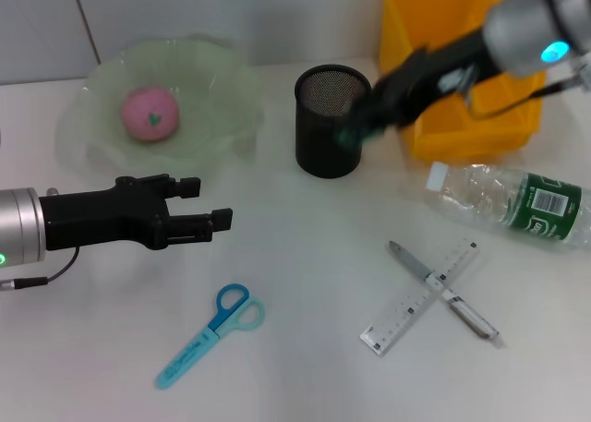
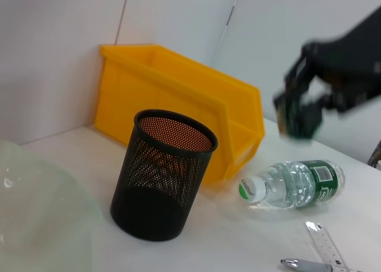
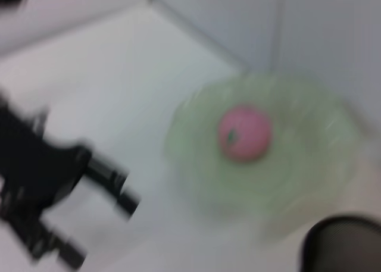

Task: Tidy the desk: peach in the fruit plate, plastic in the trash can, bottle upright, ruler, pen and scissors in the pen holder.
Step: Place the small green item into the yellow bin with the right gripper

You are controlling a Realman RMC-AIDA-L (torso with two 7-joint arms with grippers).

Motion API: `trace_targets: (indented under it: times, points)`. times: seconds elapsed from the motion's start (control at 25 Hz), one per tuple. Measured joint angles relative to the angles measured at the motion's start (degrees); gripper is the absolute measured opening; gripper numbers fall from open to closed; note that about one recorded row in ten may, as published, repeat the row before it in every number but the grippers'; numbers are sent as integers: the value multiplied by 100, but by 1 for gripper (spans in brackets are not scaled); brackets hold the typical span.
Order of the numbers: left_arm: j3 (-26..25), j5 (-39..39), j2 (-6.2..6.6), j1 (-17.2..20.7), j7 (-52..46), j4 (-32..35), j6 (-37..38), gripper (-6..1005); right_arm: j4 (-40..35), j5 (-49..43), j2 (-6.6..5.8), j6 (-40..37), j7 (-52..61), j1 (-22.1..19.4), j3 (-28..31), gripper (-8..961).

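Pink peach (image 1: 150, 114) lies in the green plate (image 1: 217, 85), beyond my left gripper (image 1: 208, 205), whose fingers are spread and empty. My right gripper (image 1: 355, 126) pinches the green plastic (image 1: 349, 134) beside the black holder (image 1: 329, 122), in front of the yellow bin (image 1: 462, 71).

Left wrist: the bottle (image 2: 293, 184) lies flat below my right fingers (image 2: 297, 108).

Right wrist: the peach (image 3: 244, 133) sits in the plate (image 3: 309, 141).

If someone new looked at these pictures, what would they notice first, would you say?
Probably the bright yellow trash can at the far right of the desk, with the right gripper carrying the green plastic beside the black pen holder. Next, the pink peach sitting in the pale green fruit plate at far left.
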Motion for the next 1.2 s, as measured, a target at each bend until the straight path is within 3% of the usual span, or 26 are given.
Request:
trace_targets:
  times: [0.28, 0.52, 0.76, 0.92, 1.2]
  points:
    - [0, 0, 5, 1, -8, 5, 18, 816, -336, 483, -89, 600, 9, -251, 1023, 236]
    - [0, 0, 4, 1, -18, 7, 20, 816, 79, 216, -90, 2021, 158, -357, 1070, 175]
    - [0, 0, -6, -13, -28, 7, 5, 816, 747, -487, -151, 2665, 473, -153, 1052, 138]
    - [0, 0, -15, -21, -34, 7, -5, 816, 1071, -729, -215, 2921, 654, -51, 1054, 180]
    - [0, 0, -9, -26, -37, 6, -9, 816, 1103, -735, -220, 2964, 671, -45, 1001, 254]
